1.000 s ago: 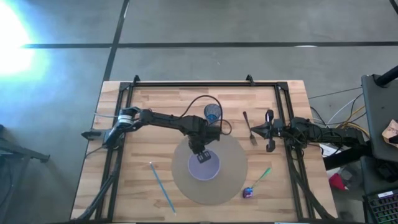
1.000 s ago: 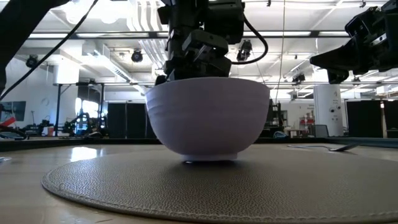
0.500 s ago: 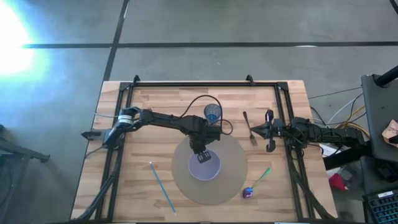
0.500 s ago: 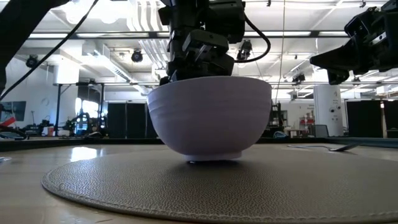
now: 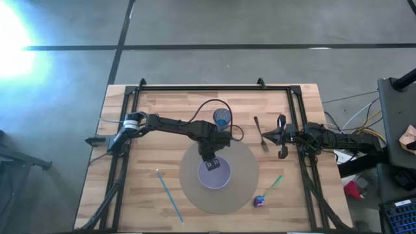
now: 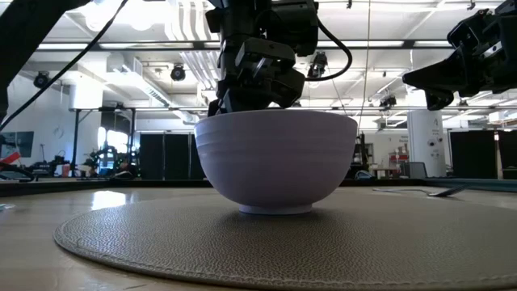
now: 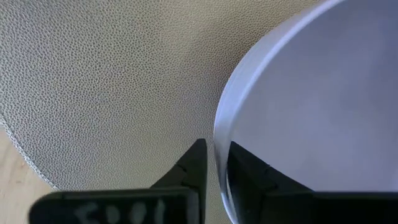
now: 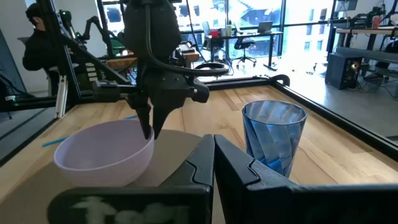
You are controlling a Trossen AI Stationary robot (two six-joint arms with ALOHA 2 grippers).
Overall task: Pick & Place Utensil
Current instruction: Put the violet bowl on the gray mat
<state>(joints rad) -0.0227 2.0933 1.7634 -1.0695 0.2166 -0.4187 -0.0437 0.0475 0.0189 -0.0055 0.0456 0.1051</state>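
A lavender bowl (image 5: 214, 175) stands on its base on a round grey placemat (image 5: 244, 159); the low view shows it as bowl (image 6: 276, 162). My left gripper (image 5: 209, 158) is at the bowl's far rim, opening around it. A metal fork (image 5: 260, 133) lies flat on the wood between the mat and my right gripper (image 5: 272, 136). That gripper hovers shut and touches nothing. A green spoon (image 5: 273, 183) lies near the mat's right edge. My left gripper is letting go of the bowl's rim (image 7: 217, 146) on its far side, one finger (image 7: 249, 177) inside the bowl and one finger (image 7: 194, 165) outside. The fingers come from above, pointing down. The bowl sits level with its base (image 6: 276, 208) on the placemat.
A blue ribbed cup (image 5: 222, 117) stands just beyond the mat, close to my left arm. A thin blue stick (image 5: 169, 194) lies left of the mat, a small purple object (image 5: 259, 201) at its right edge. A black frame (image 5: 214, 86) borders the table.
My left gripper has come down a little with the bowl. The bowl was tilted with its base just off the mat; now it sits level and flat on the mat, shifted slightly sideways. The right arm has kept still.
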